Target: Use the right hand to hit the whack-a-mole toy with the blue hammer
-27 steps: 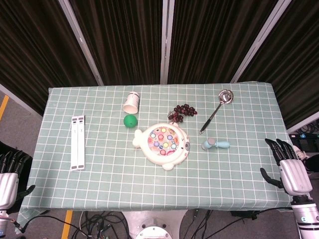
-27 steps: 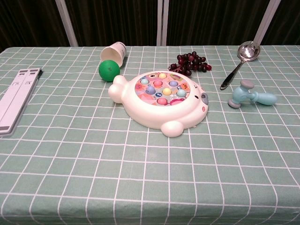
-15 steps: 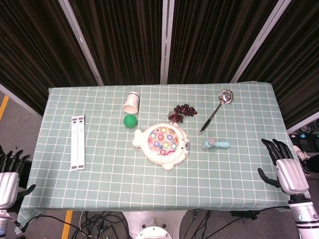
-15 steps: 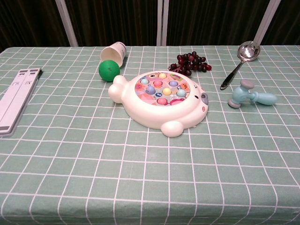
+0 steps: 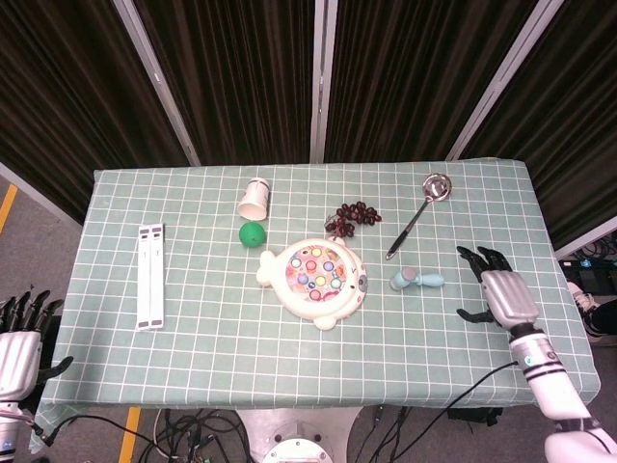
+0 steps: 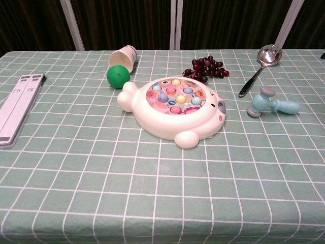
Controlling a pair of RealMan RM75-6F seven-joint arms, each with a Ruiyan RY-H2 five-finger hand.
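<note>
Blue hammer [image 5: 416, 280] lies flat on the worktop [image 5: 193, 338], just right of the whack-a-mole toy [image 5: 315, 278], untouched. Right hand [image 5: 499, 294] hovers right of the hammer, fingers spread, empty. Left hand [image 5: 17, 347] sits off the worktop's left edge, fingers apart.

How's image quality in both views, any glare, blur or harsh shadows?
Head view: even light, sharp, right hand crisp, ladle bowl shows a small glint. Chest view: soft short shadows under the whack-a-mole toy and blue hammer; near tablecloth slightly soft.
</note>
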